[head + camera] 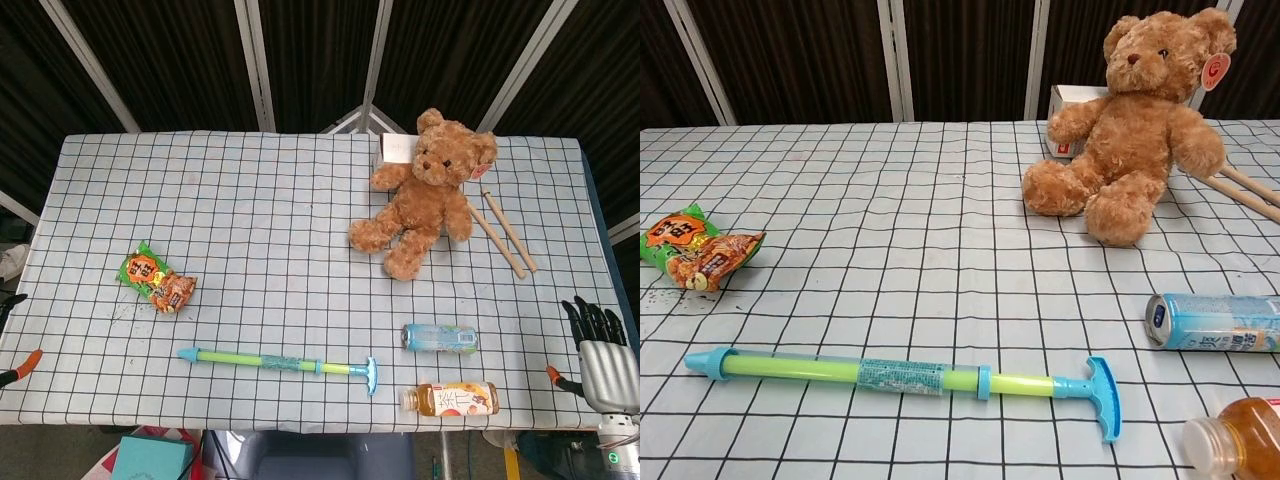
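My right hand [600,345] hangs off the table's right edge near the front, its dark fingers spread and holding nothing. It does not show in the chest view. The nearest things to it are a tea bottle [452,399] [1240,440] and a pale blue can [440,338] [1215,322], both lying on their sides. My left hand shows only at the left edge of the head view. A brown teddy bear [425,190] [1135,120] sits at the back right. A blue and green water pump toy [280,361] [900,375] lies along the front.
One snack packet lies at the left. Wooden sticks [503,230] [1250,190] and a small white box [398,148] [1070,105] lie by the bear. The checked cloth [260,230] covers the table. My hands' orange-tipped fingers [20,368] poke in at the table's front corners.
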`<state>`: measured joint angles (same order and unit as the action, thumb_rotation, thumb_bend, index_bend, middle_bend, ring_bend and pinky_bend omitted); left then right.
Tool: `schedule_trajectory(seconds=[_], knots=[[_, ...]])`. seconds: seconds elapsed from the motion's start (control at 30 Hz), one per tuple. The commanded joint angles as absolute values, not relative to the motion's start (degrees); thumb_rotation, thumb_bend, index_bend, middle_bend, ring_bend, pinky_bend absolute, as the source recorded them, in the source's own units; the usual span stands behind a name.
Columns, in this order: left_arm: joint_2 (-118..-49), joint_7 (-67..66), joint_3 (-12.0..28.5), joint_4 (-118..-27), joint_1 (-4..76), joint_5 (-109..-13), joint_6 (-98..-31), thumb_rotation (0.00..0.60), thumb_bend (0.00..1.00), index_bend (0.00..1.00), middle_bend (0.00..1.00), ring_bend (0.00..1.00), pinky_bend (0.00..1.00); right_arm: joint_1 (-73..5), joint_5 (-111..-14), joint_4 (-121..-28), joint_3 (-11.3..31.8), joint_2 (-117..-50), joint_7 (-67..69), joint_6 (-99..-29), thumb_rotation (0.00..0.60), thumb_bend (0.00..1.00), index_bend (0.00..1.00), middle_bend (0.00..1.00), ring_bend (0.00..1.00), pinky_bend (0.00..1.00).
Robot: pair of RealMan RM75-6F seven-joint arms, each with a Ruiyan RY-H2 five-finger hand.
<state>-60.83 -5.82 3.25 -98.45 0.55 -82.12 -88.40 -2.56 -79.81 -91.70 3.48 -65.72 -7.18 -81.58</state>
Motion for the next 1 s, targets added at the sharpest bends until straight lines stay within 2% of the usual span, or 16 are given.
schedule_trajectory(seconds=[0.03, 0.4, 0.73, 0.87, 1.0], knots=[[-60.8, -5.9, 3.3, -98.5, 0.6, -82.0, -88.3, 0.6, 0.31, 0.18, 0.0, 0.0, 0.12, -2.6, -79.8, -91.7, 3.4, -65.7, -7.2, -81.5, 0.6, 0.2, 0.0, 0.03, 0.0, 0.0], [-61.0, -6.2, 2.9, -98.5, 0.5, -82.9, -88.6, 0.6, 0.31, 0.18, 0.0, 0.0, 0.12, -2.1, -79.3, -92.4, 3.5, -65.1, -6.2, -81.9, 0.6, 0.2, 0.0, 0.03, 0.0, 0.0], [-61.0, -6.7, 2.5, -99.0, 0.2, -83.7, -89.2, 0.6, 0.31, 0.18, 0.0, 0.0, 0.12, -2.4, -78.5, -93.0, 2.9, -64.4, -4.7, -79.5, 0.6, 0.2, 0.0, 0.03, 0.0, 0.0], [-61.1, -6.5, 2.7, -99.0, 0.3, -83.4, -89.1, 0.6, 0.31, 0.18, 0.0, 0.0, 0.12, -2.9, -78.4, -94.2, 3.8, -65.1, 3.8, -78.1, 0.6, 0.2, 0.0, 0.05, 0.01, 0.0], [-61.0, -6.2, 3.1, -98.9, 0.3, -82.8, -89.1, 0.6, 0.31, 0.18, 0.0, 0.0, 0.12, -5.7, -79.1, -94.6, 4.4, -64.0, 15.8, -71.8, 0.6, 0.2, 0.0, 0.08, 0.04, 0.0]])
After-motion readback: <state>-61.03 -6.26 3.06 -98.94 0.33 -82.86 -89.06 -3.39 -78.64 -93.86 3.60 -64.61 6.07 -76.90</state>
